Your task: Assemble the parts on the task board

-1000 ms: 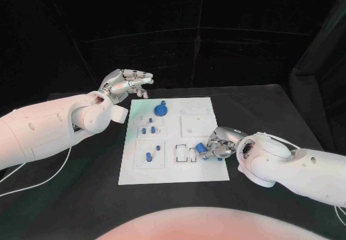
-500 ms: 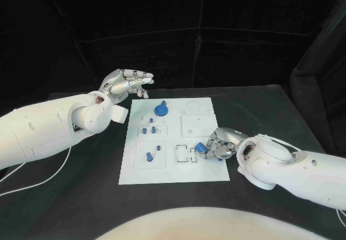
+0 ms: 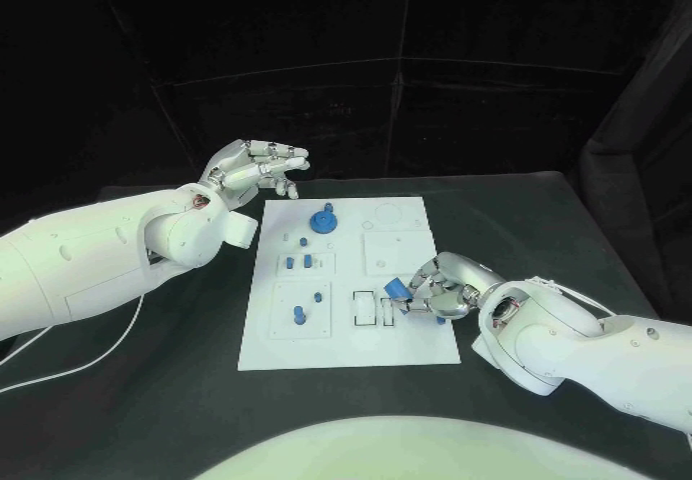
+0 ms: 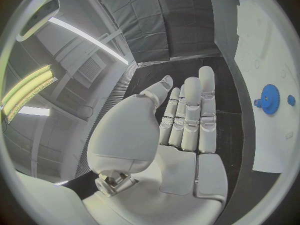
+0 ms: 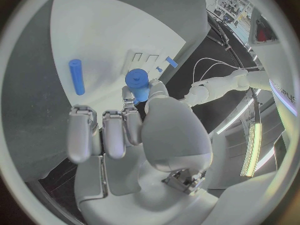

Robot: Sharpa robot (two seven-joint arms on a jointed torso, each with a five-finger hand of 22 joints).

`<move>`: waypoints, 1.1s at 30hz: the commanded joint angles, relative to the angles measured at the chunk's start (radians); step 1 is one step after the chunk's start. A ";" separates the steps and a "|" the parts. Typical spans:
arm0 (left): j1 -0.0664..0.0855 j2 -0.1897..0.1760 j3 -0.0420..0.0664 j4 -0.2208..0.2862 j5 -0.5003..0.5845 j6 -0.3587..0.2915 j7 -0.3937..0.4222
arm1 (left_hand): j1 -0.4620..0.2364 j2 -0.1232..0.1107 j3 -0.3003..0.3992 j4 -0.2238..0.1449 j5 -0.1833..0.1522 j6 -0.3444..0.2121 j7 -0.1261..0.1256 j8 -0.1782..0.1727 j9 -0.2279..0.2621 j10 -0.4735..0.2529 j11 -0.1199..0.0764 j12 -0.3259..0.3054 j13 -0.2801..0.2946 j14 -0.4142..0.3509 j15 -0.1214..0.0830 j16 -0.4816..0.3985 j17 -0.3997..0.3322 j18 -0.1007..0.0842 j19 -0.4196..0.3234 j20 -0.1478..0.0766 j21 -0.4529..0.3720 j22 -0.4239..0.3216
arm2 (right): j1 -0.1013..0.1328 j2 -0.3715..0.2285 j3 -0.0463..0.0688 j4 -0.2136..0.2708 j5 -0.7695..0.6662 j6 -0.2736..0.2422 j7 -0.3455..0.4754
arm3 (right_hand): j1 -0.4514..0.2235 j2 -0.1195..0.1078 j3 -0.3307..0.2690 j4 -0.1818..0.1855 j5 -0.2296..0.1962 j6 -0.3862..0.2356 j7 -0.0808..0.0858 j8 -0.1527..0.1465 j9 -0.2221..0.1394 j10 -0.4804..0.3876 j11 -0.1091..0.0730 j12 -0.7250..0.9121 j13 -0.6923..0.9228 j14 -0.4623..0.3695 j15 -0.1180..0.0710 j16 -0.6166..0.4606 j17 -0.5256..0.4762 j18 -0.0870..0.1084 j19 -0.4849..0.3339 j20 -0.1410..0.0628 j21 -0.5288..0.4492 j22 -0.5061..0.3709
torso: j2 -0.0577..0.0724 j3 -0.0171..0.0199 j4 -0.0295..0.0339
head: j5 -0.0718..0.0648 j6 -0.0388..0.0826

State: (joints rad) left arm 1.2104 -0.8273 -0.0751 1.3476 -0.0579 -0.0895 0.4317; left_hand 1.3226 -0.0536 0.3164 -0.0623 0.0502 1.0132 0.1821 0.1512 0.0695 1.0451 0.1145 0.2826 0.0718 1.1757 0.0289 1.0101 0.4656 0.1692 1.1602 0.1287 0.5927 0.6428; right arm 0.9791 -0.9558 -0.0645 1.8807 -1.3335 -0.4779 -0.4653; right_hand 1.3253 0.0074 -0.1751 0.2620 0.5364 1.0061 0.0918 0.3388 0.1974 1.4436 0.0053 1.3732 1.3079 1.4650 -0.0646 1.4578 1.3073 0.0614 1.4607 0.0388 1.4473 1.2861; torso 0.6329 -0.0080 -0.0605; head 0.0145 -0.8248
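The white task board (image 3: 346,340) lies in the middle of the black table. My right hand (image 3: 444,287) hovers at the board's right edge and pinches a small blue cylinder part (image 3: 397,291) (image 5: 137,79) between thumb and finger, just over the rectangular slots (image 3: 365,308). A blue rod (image 5: 76,76) lies on the board beyond its fingers. A blue gear (image 3: 322,219) (image 4: 269,99) stands at the board's far end. Several small blue pegs (image 3: 297,262) stand in the left column. My left hand (image 3: 260,168) (image 4: 181,120) is raised off the board's far left corner, fingers apart, holding nothing.
Bare black table surrounds the board on all sides. A white cable (image 3: 58,365) trails over the table at the near left, under my left arm. Dark curtains close off the back.
My right hand has risen a little and tilted with the blue part in its pinch. The left hand has stayed where it was.
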 commanded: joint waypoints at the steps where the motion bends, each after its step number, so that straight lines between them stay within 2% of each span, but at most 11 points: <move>1: 0.002 0.000 0.001 0.003 0.004 0.013 0.004 | 0.007 0.001 -0.002 -0.006 0.000 -0.003 0.002 0.006 -0.001 -0.008 -0.001 0.005 -0.001 -0.006 0.000 -0.002 -0.001 0.013 0.001 -0.002 -0.003 -0.001 | 0.003 0.002 0.001 0.010 0.052 -0.022 0.021 | 0.006 0.006 0.001 -0.001 0.005 0.026 -0.016 0.005 0.012 0.003 -0.008 -0.003 0.045 0.081 -0.007 0.007 0.113 -0.006 0.005 -0.002 0.005 0.002 | 0.000 -0.0009 0.0014 | 0.002 -0.003; 5: 0.002 0.000 0.001 0.002 0.004 0.013 0.004 | 0.007 0.001 -0.002 -0.006 0.000 -0.003 0.002 0.006 -0.001 -0.008 -0.001 0.005 -0.001 -0.006 0.000 -0.002 -0.001 0.013 0.001 -0.002 -0.003 -0.001 | 0.004 0.027 0.002 0.001 0.075 0.062 -0.008 | -0.006 -0.008 -0.015 0.006 -0.006 0.038 -0.019 0.005 0.018 0.000 -0.011 -0.014 0.037 0.079 -0.009 0.005 0.109 -0.006 0.005 -0.005 0.005 0.002 | 0.001 -0.0005 0.0010 | 0.008 -0.003; 7: 0.002 0.001 0.001 0.002 0.004 0.013 0.004 | 0.007 0.001 -0.002 -0.006 0.000 -0.003 0.002 0.006 -0.001 -0.008 -0.001 0.005 -0.001 -0.006 0.000 -0.002 -0.001 0.013 0.001 -0.002 -0.003 -0.001 | 0.004 0.045 0.002 -0.006 0.085 0.102 -0.025 | -0.012 -0.008 -0.019 0.011 -0.010 0.045 -0.021 0.005 0.022 0.000 -0.013 -0.017 0.035 0.079 -0.011 0.004 0.108 -0.006 0.005 -0.006 0.005 0.002 | 0.001 -0.0005 0.0024 | 0.009 -0.005; 11: 0.002 0.003 0.001 0.002 0.004 0.013 0.004 | 0.007 0.001 -0.002 -0.006 0.000 -0.003 0.002 0.006 -0.001 -0.008 -0.001 0.005 -0.001 -0.006 0.000 -0.002 -0.001 0.013 0.001 -0.002 -0.003 -0.001 | 0.004 0.082 0.002 -0.023 0.100 0.149 -0.061 | -0.038 0.000 -0.031 0.025 -0.012 0.065 -0.028 0.006 0.035 0.005 -0.018 -0.017 0.040 0.079 -0.015 0.005 0.107 -0.006 0.005 -0.009 0.004 0.002 | 0.001 -0.0015 0.0044 | 0.009 -0.005; 18: 0.002 0.004 0.001 0.002 0.004 0.013 0.002 | 0.007 0.001 -0.002 -0.006 0.000 -0.003 0.002 0.006 -0.001 -0.008 -0.001 0.005 -0.001 -0.006 0.000 -0.002 -0.001 0.013 0.001 -0.002 -0.003 -0.001 | 0.005 0.124 0.002 -0.049 0.105 0.140 -0.087 | -0.065 0.016 -0.041 0.027 -0.002 0.080 -0.035 0.006 0.050 0.004 -0.024 -0.028 0.034 0.077 -0.021 0.000 0.098 -0.004 0.002 -0.014 -0.001 -0.007 | 0.001 -0.0030 0.0027 | 0.009 -0.006; 28: 0.002 0.007 0.001 0.002 0.004 0.014 0.002 | 0.007 0.001 -0.002 -0.006 0.000 -0.004 0.002 0.006 -0.001 -0.009 0.000 0.005 -0.001 -0.006 0.000 -0.002 -0.002 0.013 0.001 -0.001 -0.004 -0.002 | 0.007 0.161 0.002 -0.080 0.079 0.085 -0.101 | -0.077 0.026 -0.044 0.027 -0.001 0.087 -0.038 0.006 0.058 0.005 -0.027 -0.033 0.031 0.076 -0.023 0.000 0.097 -0.004 0.002 -0.017 -0.002 -0.008 | 0.001 -0.0012 0.0037 | 0.011 -0.007; 31: 0.002 0.006 0.001 0.002 0.004 0.013 0.002 | 0.007 0.001 -0.002 -0.006 0.000 -0.004 0.002 0.006 -0.001 -0.009 0.000 0.005 -0.001 -0.006 0.000 -0.002 -0.002 0.013 0.001 -0.001 -0.004 -0.002 | 0.007 0.166 0.002 -0.085 0.070 0.076 -0.103 | -0.107 0.033 -0.058 0.027 -0.041 0.090 -0.040 0.003 0.069 0.006 -0.029 -0.038 0.030 0.077 -0.025 0.000 0.096 -0.005 0.003 -0.020 -0.002 -0.007 | 0.001 -0.0012 0.0024 | 0.013 -0.008; 33: 0.003 0.006 0.001 0.002 0.004 0.013 0.002 | 0.007 0.001 -0.002 -0.006 0.000 -0.004 0.002 0.006 -0.001 -0.009 0.000 0.005 -0.001 -0.006 0.000 -0.002 -0.002 0.013 0.001 -0.001 -0.004 -0.002 | 0.007 0.170 0.002 -0.086 0.067 0.073 -0.103 | -0.141 0.039 -0.076 0.022 -0.130 0.093 -0.042 0.002 0.079 0.008 -0.030 -0.042 0.030 0.077 -0.026 0.001 0.096 -0.005 0.004 -0.021 -0.002 -0.007 | 0.001 -0.0012 0.0018 | 0.013 -0.008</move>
State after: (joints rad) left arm 1.2110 -0.8216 -0.0753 1.3481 -0.0579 -0.0866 0.4297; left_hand 1.3226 -0.0536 0.3164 -0.0623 0.0502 1.0132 0.1821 0.1512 0.0696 1.0452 0.1144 0.2826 0.0721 1.1757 0.0289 1.0101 0.4648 0.1692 1.1602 0.1287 0.5927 0.6423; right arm 0.9849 -0.7886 -0.0624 1.7938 -1.2504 -0.3794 -0.5572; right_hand 1.1965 0.0452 -0.2432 0.2853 0.4430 1.0870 0.0608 0.3423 0.2737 1.4523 -0.0183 1.3382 1.3089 1.4686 -0.0831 1.4578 1.3078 0.0617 1.4655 0.0265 1.4473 1.2794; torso 0.6341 -0.0095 -0.0575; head 0.0268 -0.8330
